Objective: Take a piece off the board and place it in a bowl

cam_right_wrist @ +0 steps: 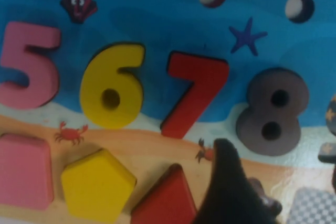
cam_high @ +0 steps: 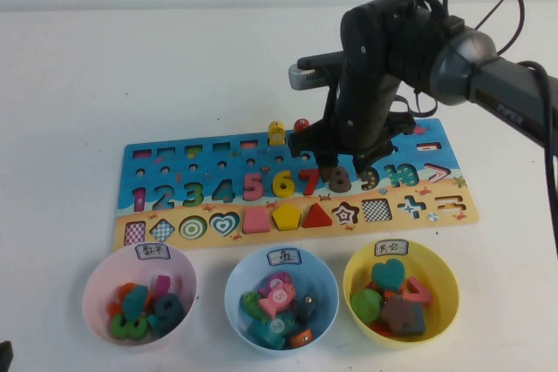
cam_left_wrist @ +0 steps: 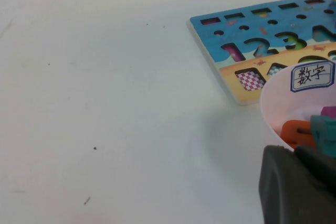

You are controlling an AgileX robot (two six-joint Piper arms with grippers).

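Note:
The dark brown numeral 8 (cam_high: 339, 179) sits in its cut-out on the blue and sandy board (cam_high: 157, 158), between the red 7 and the 9. My right gripper (cam_high: 343, 165) hovers just over it, open and empty. In the right wrist view the 8 (cam_right_wrist: 273, 111) lies ahead of the gripper (cam_right_wrist: 281, 182), with one dark finger (cam_right_wrist: 226, 182) over the sandy strip. The pale pink bowl (cam_high: 98, 283) with its white label stands front left, holding several numerals. My left gripper (cam_left_wrist: 295, 182) is shut and empty, parked beside the pink bowl (cam_left_wrist: 278, 103).
A light blue bowl (cam_high: 235, 285) and a yellow bowl (cam_high: 440, 276), both holding pieces, stand in front of the board. A yellow peg (cam_high: 276, 132) and a red peg (cam_high: 301, 125) stand on the board's far edge. The right arm (cam_high: 488, 76) reaches in from the right.

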